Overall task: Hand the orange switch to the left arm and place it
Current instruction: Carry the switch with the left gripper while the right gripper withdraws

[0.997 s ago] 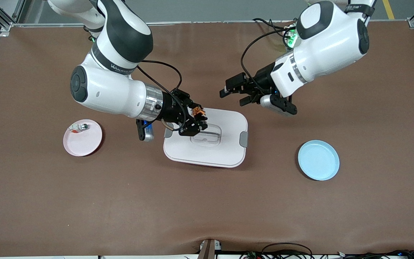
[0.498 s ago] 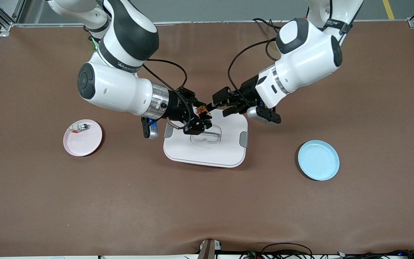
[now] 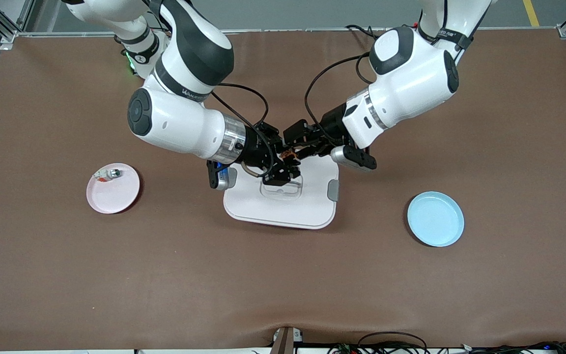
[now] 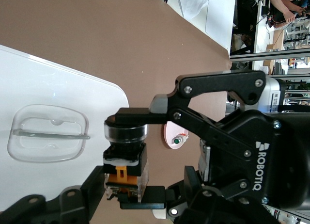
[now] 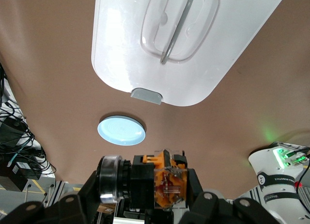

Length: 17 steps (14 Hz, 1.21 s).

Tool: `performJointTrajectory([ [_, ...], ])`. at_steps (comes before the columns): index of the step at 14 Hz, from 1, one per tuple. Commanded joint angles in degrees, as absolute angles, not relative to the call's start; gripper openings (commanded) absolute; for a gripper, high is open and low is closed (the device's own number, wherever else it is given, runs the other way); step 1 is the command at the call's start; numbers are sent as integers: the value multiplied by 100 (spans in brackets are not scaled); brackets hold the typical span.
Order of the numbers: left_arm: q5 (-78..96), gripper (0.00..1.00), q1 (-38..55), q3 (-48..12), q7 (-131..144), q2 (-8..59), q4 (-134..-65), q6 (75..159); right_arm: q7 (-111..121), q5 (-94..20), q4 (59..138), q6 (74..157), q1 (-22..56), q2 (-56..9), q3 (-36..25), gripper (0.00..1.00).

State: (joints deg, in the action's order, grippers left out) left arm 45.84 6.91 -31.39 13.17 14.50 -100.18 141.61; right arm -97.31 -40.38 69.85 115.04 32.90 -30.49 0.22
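The small black-and-orange switch is being clamped by the right end effector over the white lidded box on the brown bench; the left end effector, fingers apart, is being held around it.

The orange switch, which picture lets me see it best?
The left wrist view: the orange switch fills the middle, pinched by the right pincer above the box. The right wrist view shows its orange end close but partly cut off. In the front view it is a tiny speck between both pincers.
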Motion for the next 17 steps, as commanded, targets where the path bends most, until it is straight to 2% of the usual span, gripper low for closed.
performJointTrajectory([
  [1, 4702, 65, 694, -3182, 977, 1590, -9949, 14203, -9853, -4078, 6794, 11496, 3349, -3129, -35, 0],
  [5, 4676, 57, 703, -3182, 940, 1679, -9923, 14282, -9905, -4087, 6759, 11496, 3349, -3138, -35, 0],
  [6, 4667, 51, 703, -3182, 940, 1679, -9940, 14282, -9905, -4087, 6750, 11496, 3349, -3129, -35, 0],
  [11, 4641, 6, 756, -3182, 940, 1767, -9941, 14282, -9905, -4087, 6750, 11496, 3340, -3138, -35, 0],
  [12, 4623, 0, 756, -3182, 940, 1767, -9932, 14282, -9905, -4087, 6750, 11496, 3349, -3138, -35, 0],
  [13, 4614, 0, 756, -3182, 940, 1767, -9923, 14282, -9905, -4087, 6750, 11496, 3349, -3138, -44, 0],
  [14, 4606, 0, 756, -3173, 940, 1767, -9923, 14282, -9879, -4078, 6759, 11487, 3340, -3138, -44, 11],
  [15, 4605, 0, 747, -3173, 949, 1767, -9932, 14282, -9870, -4078, 6759, 11487, 3340, -3138, -44, 99],
  [17, 4545, 0, 695, -3173, 967, 1758, -9932, 14265, -9783, -4052, 6768, 11452, 3261, -3129, -53, 100],
])
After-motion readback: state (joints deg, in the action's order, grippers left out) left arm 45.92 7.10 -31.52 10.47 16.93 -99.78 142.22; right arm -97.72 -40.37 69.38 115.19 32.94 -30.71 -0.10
